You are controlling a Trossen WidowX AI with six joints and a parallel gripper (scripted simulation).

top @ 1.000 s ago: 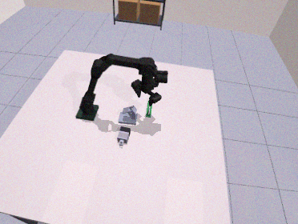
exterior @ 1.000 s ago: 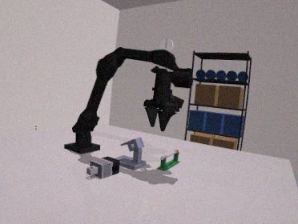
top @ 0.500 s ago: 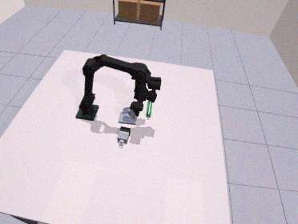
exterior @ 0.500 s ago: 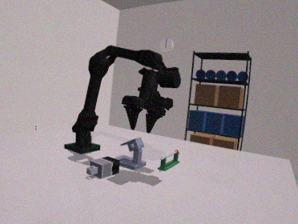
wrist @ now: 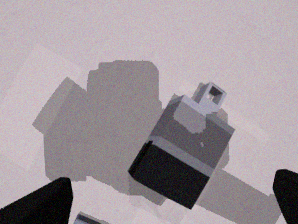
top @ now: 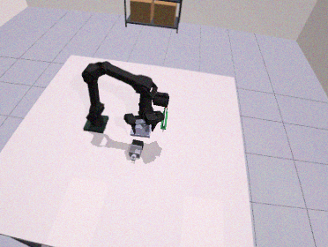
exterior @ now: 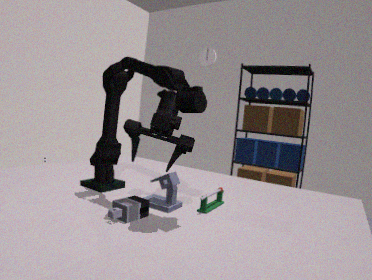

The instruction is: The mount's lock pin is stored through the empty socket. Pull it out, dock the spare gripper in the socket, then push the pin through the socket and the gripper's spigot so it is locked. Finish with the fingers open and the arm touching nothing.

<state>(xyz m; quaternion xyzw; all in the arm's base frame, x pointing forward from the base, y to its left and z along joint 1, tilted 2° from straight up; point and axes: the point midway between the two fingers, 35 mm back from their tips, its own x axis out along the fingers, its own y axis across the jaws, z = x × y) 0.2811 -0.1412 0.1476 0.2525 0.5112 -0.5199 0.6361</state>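
My gripper [top: 143, 120] [exterior: 154, 152] is open wide and empty. It hangs above the grey mount [top: 141, 129] [exterior: 167, 192], fingers pointing down. The spare gripper [top: 136, 150] [exterior: 129, 207] [wrist: 182, 156], a grey and black block with a small spigot at one end, lies on its side on the table just in front of the mount. The lock pin [exterior: 211, 194], a pale rod with a red head, lies on a green cradle [top: 165, 118] [exterior: 210, 204] to the right of the mount.
The arm's base [top: 96, 124] [exterior: 102, 184] stands left of the mount on the white table [top: 194, 185]. A shelf rack [exterior: 272, 125] with boxes stands off the table by the far wall.
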